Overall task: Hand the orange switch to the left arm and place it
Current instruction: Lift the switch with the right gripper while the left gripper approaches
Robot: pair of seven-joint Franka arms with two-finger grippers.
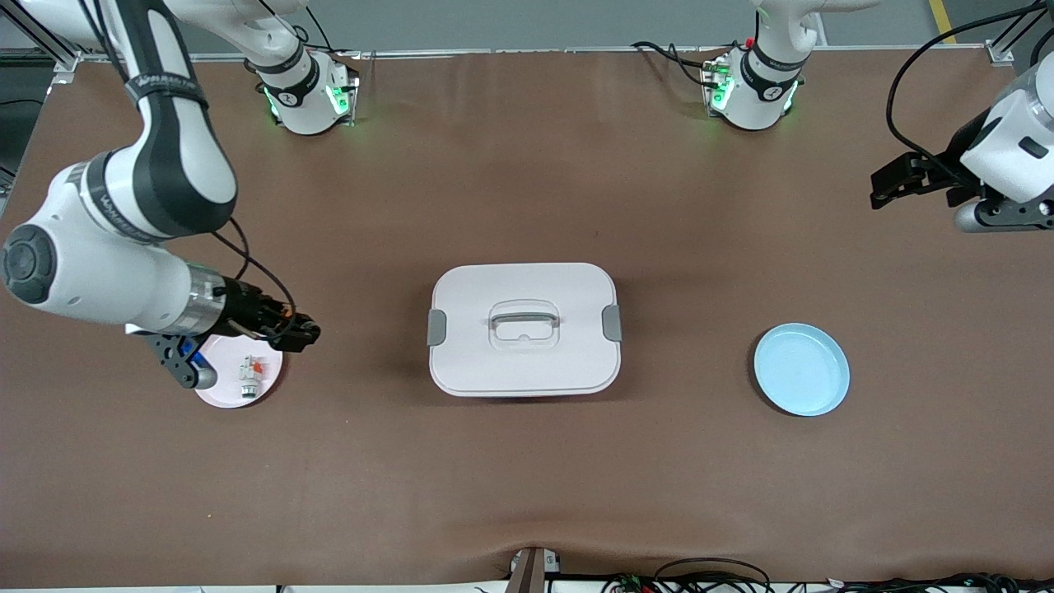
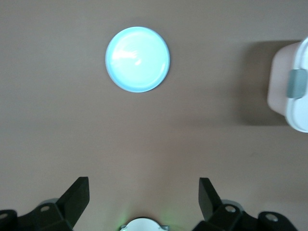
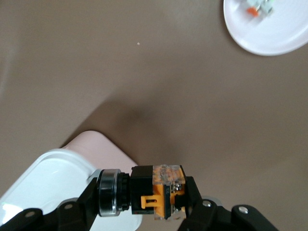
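My right gripper (image 1: 303, 333) is shut on the orange switch (image 3: 161, 190), a black and orange part with a silver ring, held crosswise between the fingers. It hangs high above the table, clear of the pink plate (image 1: 235, 380), on the side toward the box (image 1: 524, 362). The white lidded box stands at the table's middle, and one corner shows in the right wrist view (image 3: 53, 178). My left gripper (image 1: 888, 188) is open and empty, up in the air over the left arm's end of the table. Its fingers (image 2: 77, 197) stand wide apart.
A small white-and-green part with a red bit (image 1: 249, 372) lies on the pink plate (image 3: 279, 33). An empty blue plate (image 1: 801, 368) sits toward the left arm's end and also shows in the left wrist view (image 2: 137, 58), with the box's latch side (image 2: 291, 86).
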